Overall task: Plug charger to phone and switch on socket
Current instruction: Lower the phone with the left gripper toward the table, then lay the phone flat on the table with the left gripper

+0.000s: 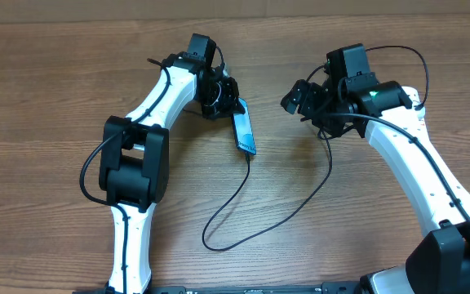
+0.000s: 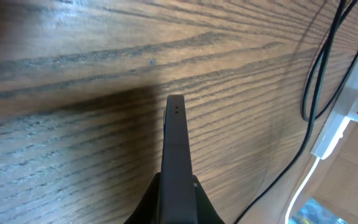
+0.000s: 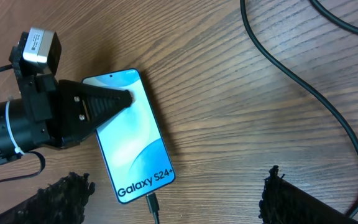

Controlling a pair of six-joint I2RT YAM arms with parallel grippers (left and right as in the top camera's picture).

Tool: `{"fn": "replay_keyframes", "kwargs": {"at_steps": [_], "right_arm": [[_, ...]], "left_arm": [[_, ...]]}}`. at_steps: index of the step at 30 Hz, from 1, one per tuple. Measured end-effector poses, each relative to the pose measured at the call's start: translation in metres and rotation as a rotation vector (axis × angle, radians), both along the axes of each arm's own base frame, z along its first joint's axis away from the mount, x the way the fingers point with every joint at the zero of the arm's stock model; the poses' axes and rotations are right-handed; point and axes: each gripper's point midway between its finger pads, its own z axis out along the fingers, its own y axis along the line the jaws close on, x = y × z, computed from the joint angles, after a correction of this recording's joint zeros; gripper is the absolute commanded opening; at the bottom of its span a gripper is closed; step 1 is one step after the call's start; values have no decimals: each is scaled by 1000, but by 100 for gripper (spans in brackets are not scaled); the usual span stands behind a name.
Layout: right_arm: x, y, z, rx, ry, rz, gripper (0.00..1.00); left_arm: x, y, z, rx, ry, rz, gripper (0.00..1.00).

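Phone (image 3: 135,140): blue screen, "Galaxy S24+", charger (image 3: 153,204) at bottom; left claw (image 3: 126,98) pinching phone, right claw (image 1: 294,95) spread.

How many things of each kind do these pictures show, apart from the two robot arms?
Phone: 1
Black cable: 1
White power strip: 1
Total: 3

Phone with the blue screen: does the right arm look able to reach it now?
Probably yes: the right gripper, jaws open, hangs facing the slim blue-screened phone with nothing between; the left gripper, shut on it, covers only its top end.
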Motion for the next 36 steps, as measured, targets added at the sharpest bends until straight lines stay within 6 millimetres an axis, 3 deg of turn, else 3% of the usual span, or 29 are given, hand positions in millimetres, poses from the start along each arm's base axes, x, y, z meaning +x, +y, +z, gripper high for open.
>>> {"fn": "replay_keyframes", "kwargs": {"at_steps": [36], "right_arm": [[0,0,0,0,0,0,91]], "left_arm": [[8,7,-14,153,-60,24,4]]}}
